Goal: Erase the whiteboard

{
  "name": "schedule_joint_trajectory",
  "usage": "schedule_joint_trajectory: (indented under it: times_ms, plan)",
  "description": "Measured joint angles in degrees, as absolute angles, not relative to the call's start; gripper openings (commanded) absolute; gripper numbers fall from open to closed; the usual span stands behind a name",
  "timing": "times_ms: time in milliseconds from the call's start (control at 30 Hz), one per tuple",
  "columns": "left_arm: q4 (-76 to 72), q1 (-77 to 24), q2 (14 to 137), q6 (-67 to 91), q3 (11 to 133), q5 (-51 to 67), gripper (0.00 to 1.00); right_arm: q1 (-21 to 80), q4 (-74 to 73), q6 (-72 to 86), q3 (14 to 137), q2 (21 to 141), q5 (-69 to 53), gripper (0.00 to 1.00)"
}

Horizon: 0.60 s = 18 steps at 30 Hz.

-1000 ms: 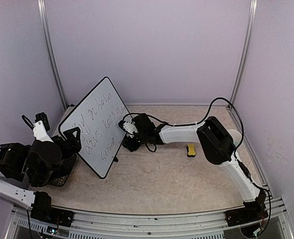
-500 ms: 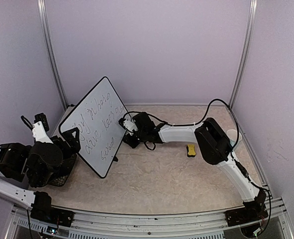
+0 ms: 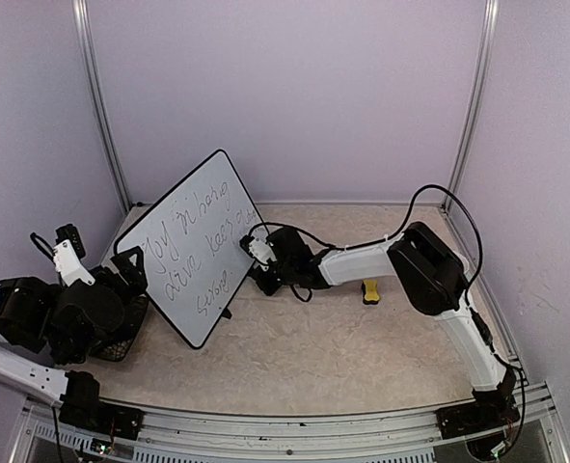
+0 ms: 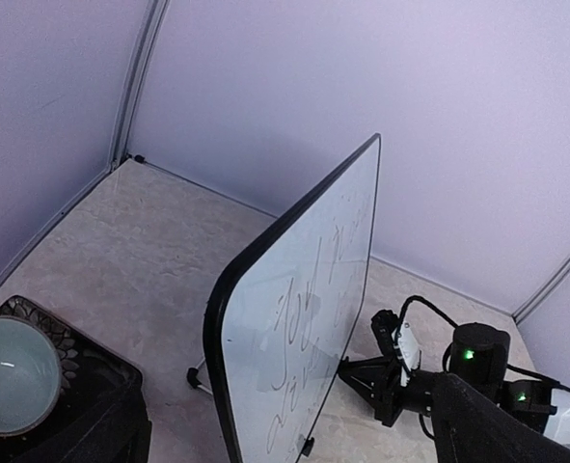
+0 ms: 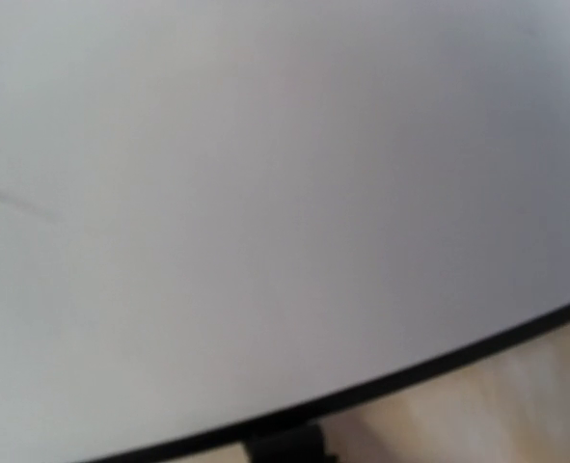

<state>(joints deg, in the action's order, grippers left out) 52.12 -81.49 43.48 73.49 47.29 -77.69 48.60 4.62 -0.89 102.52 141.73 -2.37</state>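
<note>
We judge the wiping itself not yet begun. The whiteboard [image 3: 193, 246] stands tilted on its feet at the left-centre of the worktop [image 3: 313, 367], its face full of dark handwriting. The small yellow eraser [image 3: 369, 291] lies on the worktop beside the right arm's forearm, well apart from the board and in neither gripper.

The right gripper [image 3: 258, 258] sits at the board's lower right edge with its jaws together. It looks to be on the black frame, but we cannot tell whether it pinches it (its wrist camera shows only blurred white board and a strip of frame). The left gripper [image 3: 101, 256] hangs with its jaws wide apart and holds nothing, just beside the board's left edge.

This looks to us like a step of steadying or setting the board. The next move calls for one arm to fetch the eraser while the board stays upright. A thin board on small feet may tip or slide under wiping pressure.

For room, a black basket [image 3: 125, 333] holding a pale bowl [image 4: 10, 371] is just beside the board's lower left edge, so the left side is tight. The board's far corner is near the back wall [image 3: 294, 96]. There is bare worktop in front of the board and to its right.
</note>
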Motion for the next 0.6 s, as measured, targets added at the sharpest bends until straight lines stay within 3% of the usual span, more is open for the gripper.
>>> schedule_joint_trajectory:
  times_ms: [233,600]
  plan:
    - [57.5,-81.5,49.6,77.6,49.5,-79.5,0.99,49.3,6.3,4.4,87.1,131.9,6.5,0.00]
    - [62.3,-83.1,55.5,80.8,53.2,-82.8,0.99,50.2,6.4,26.3,69.1,120.1,19.3,0.00]
